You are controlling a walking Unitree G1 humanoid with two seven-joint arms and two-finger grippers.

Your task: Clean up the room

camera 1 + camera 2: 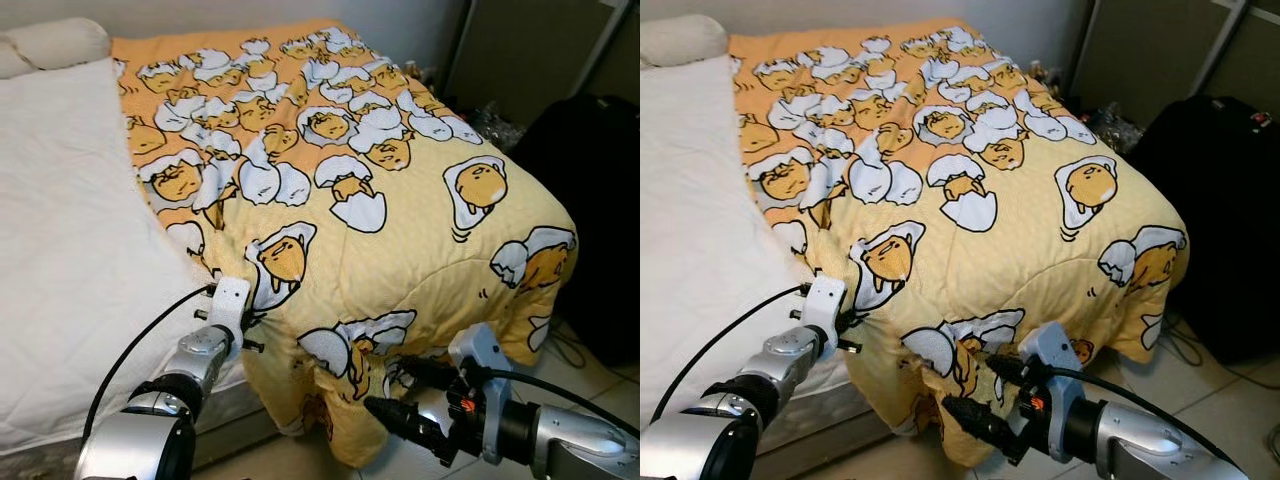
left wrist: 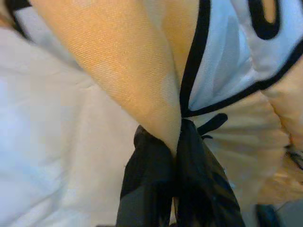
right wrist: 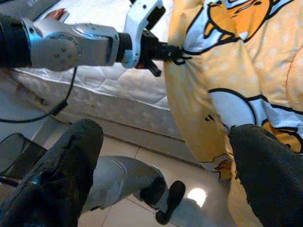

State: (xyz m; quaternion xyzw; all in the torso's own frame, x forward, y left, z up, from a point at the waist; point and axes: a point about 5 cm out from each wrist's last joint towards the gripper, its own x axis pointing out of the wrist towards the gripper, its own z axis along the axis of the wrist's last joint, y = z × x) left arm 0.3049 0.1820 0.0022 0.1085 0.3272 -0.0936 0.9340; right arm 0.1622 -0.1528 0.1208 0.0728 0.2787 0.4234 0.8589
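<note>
Left gripper (image 1: 250, 322) was clamped on the edge of the single yellow quilt (image 1: 400, 210); in the left wrist view its two black fingers (image 2: 151, 175) were pressed together with a fold of the fabric pinched between them. The grip point lay at the quilt's near-left border, just where it met the bare white mattress (image 1: 70, 250).

Right gripper (image 1: 405, 392) sat low at the foot of the bed, fingers spread wide and holding nothing. Its two fingertips (image 3: 80, 142) stood well apart in the right wrist view, with the hanging quilt corner between and beyond them. Contact with the fabric could not be determined.

The quilt, printed with cartoon egg figures, covered the right portion of the bed and draped over the foot end toward the tiled floor (image 1: 590, 370). The left portion of the mattress lay uncovered.

One pale pillow (image 1: 55, 42) rested at the head of the bed. One black suitcase (image 1: 590, 190) stood on the floor to the right, near the quilt's far corner.
</note>
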